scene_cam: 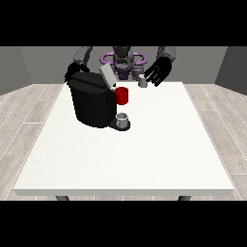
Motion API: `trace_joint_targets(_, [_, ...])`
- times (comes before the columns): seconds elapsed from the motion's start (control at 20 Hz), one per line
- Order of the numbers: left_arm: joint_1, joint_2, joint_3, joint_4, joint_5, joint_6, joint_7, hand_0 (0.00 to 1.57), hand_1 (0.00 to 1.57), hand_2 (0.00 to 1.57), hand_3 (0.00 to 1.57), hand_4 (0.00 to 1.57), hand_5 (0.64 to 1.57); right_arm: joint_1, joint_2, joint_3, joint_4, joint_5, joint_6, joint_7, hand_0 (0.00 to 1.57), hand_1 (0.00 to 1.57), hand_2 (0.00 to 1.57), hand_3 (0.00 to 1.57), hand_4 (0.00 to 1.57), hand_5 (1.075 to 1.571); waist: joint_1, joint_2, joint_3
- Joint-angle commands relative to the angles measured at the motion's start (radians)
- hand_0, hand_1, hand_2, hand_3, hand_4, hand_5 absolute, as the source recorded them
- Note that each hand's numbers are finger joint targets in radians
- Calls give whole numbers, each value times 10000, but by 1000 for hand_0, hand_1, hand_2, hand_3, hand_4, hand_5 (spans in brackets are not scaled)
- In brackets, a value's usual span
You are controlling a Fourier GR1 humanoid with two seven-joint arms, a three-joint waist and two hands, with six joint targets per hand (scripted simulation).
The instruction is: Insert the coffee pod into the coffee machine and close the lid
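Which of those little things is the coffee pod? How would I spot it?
Find the big black coffee machine on the white table. Look past its red holder toward the hand at the view's right: the coffee pod is the small grey piece beside that hand, unlike the cup under the machine.

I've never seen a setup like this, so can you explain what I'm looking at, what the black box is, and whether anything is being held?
This one picture is taken from across a white table, facing a humanoid robot at the far edge. The black box is a coffee machine with its grey lid raised; it has a red part at its front and a small grey cup on its base. A small grey coffee pod sits on the table. The hand at the view's right is open beside it, holding nothing. The hand at the view's left is mostly hidden behind the machine.
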Motion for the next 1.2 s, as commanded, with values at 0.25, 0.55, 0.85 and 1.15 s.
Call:
trace_joint_targets(0.25, [-1582, 316, 673, 163, 244, -8, 631, 1255, 1255, 1287, 1219, 471, 1571, -617, -353, -67, -353, 80, 45, 89, 0, 0, 0, 0, 509, 1571, -744, 965, 2])
trace_joint_targets(0.55, [-1769, 551, 613, 415, 27, -106, 454, 1282, 1282, 1329, 1263, 517, 1571, -401, -114, 257, -917, 333, -228, 302, 0, 0, 0, 0, 520, 1571, -928, 1045, 1])
trace_joint_targets(0.85, [-2060, 444, 521, 386, -116, -49, 466, 1306, 1306, 1328, 1245, 487, 1571, -873, -370, -262, -734, 70, -197, 284, 0, 0, 0, 0, 519, 1571, -767, 1434, 3])
trace_joint_targets(1.15, [-2209, -97, 320, 410, -327, 69, 1142, 1326, 1326, 1335, 1233, 503, 1571, -260, -41, 65, -559, 307, -357, 6, 0, 0, 0, 0, 530, 1571, -833, 1024, 4])
